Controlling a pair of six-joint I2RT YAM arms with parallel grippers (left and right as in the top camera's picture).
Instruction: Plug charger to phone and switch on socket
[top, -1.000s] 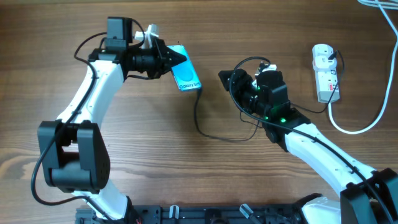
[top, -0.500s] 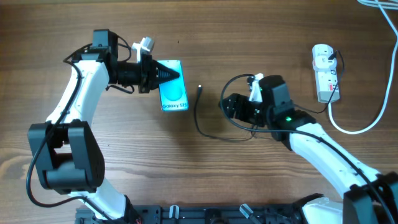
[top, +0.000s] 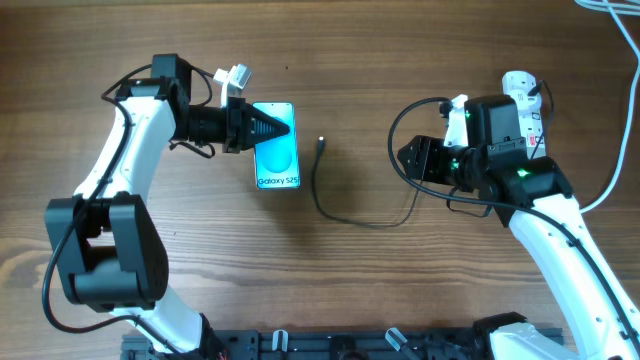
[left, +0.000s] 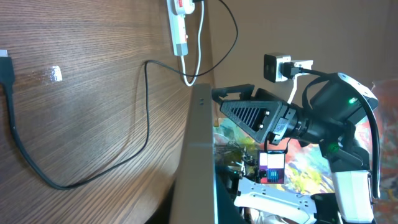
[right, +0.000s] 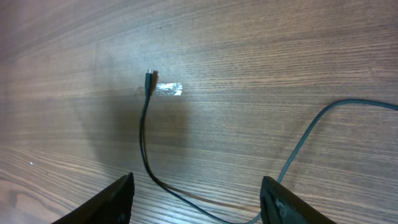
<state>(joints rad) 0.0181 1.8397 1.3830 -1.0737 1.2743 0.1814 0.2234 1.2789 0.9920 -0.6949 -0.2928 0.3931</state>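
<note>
**Charger plug tip lies loose on the wood, ahead of the spread right tool**

The charger (right: 143, 134) is a thin black cable ending in a small plug tip (right: 149, 78). The tip lies flat on the brown wooden surface (right: 261, 56), just beside a small bright shiny patch (right: 168, 90). From the tip the cable runs back toward the camera and bends. It then passes between the dark fingers (right: 112, 202) of the right tool (right: 198, 182), which stand wide apart and clear of it. A second stretch of cable (right: 311, 127) curves in well apart from the plug tip; whether it is the same cable cannot be told.

- The phone (top: 276, 150) is face up over the desk (top: 400, 60).
- The charger (top: 340, 212) has its plug tip (top: 320, 143) just right of the phone, not touching it; the cable curves away rightward.
- The socket (top: 517, 84) is far right of the phone.
</note>
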